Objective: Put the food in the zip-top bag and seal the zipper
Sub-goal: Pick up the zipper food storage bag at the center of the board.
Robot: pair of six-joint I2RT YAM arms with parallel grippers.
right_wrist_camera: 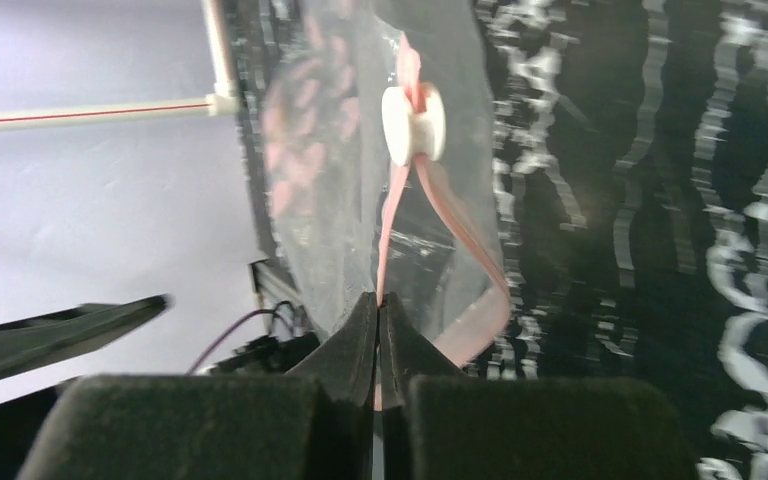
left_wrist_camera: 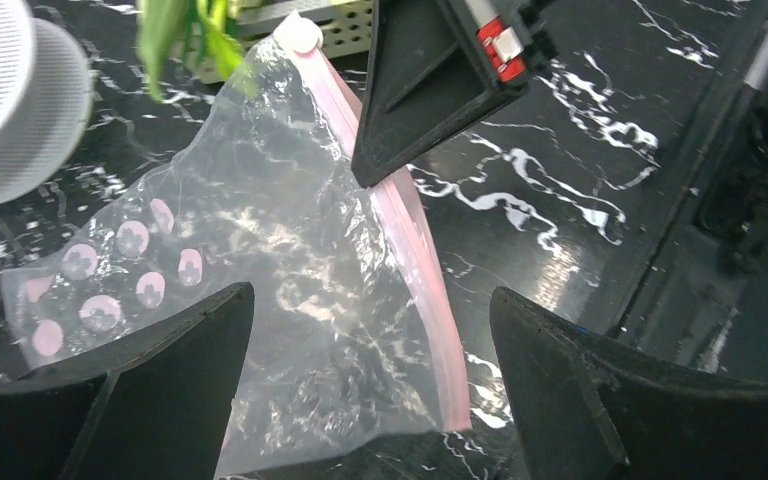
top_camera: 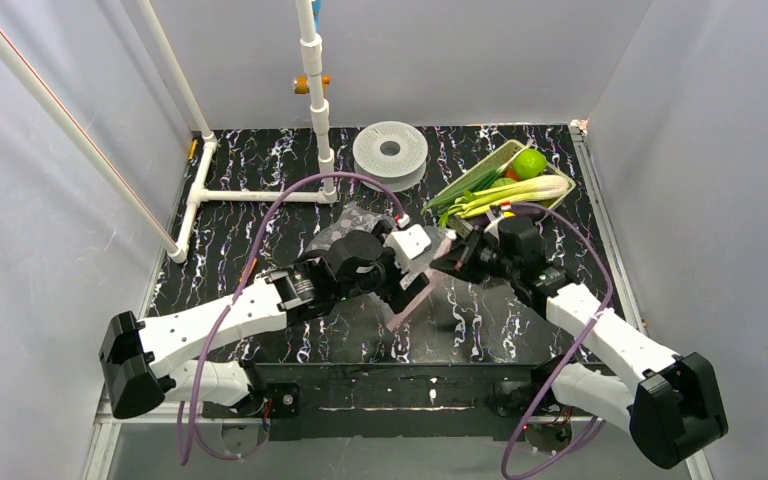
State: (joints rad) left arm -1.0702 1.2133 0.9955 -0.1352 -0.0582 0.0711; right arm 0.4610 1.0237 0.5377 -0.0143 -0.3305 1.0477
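1. Nearest the arm bases, the left gripper (left_wrist_camera: 370, 300) hovers over the zip-top bag (left_wrist_camera: 290, 300). Its fingers are spread wide and hold nothing, with clear film lying between them.
2. The bag is held up over the middle of the black marbled table (top_camera: 360, 345). It is crinkled, printed with pink dots, and looks empty.
3. The zipper (left_wrist_camera: 415, 260), a pink strip, runs along the bag's mouth. The right gripper (right_wrist_camera: 380, 300) has its fingers pressed closed on one lip of the strip. The other lip bows away, so the mouth gapes partly open. A white slider (right_wrist_camera: 415, 125) sits at the strip's far end.
4. Farther back, the food is not yet bagged. A celery-like stalk (top_camera: 520, 190) lies in a lattice basket (top_camera: 475, 172) beside a green apple (top_camera: 530, 162).
5. Likely risks:
   - The pinch covers only a thin edge, so a tug could pull the strip free.
   - With one lip held, the mouth may collapse when food is pushed in.
   - The long stalk could catch on the strip.
   - The open left fingers could snag the film and drag the bag.
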